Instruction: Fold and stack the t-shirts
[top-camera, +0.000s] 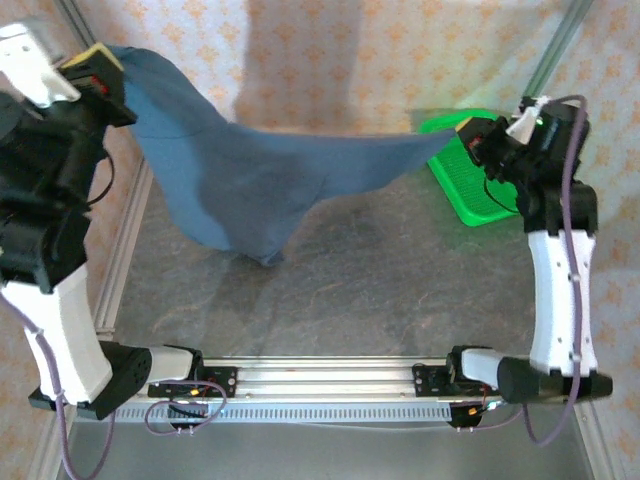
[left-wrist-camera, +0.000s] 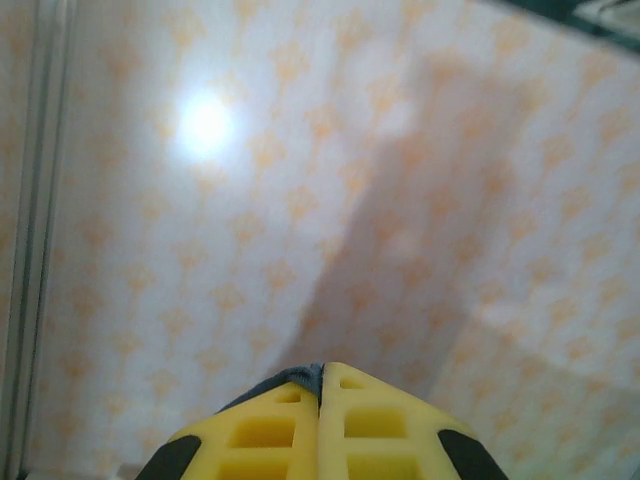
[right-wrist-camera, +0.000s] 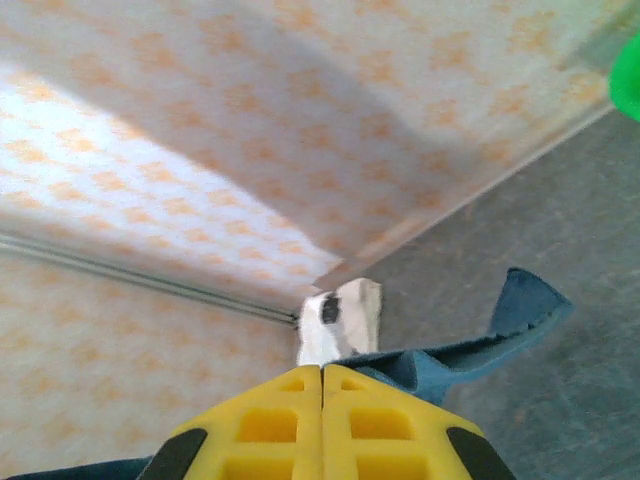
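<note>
Worktop (top-camera: 400, 290): grey, mottled surface, closed in at the back and sides by a pale wall (top-camera: 350, 60) printed with orange motifs.

Navy cloth (top-camera: 260, 180): held off the worktop and stretched across the back of the cell between the two arms. The upper edge runs from high at the left down to the right. The loose body sags in the middle, and its lowest fold hangs to a point over the left-centre of the worktop. Whether that point touches the surface cannot be told.

Green mesh basket (top-camera: 470, 195): on the worktop at the right rear, just beside the right arm's wrist and partly hidden by it.

Left tool (top-camera: 100, 70): raised high at the left rear. Its yellow fingers are pressed together on a corner of the navy cloth, and a dark sliver of cloth (left-wrist-camera: 295, 377) shows at their tips (left-wrist-camera: 320, 375).

Right tool (top-camera: 470, 135): lower, at the right rear. Its fingers are likewise clamped (right-wrist-camera: 322, 375) on navy cloth (right-wrist-camera: 480, 350), which trails off to the left.

White t-shirt (right-wrist-camera: 340, 318): a small bunched piece with a black patch, on the worktop at the foot of the wall.
</note>
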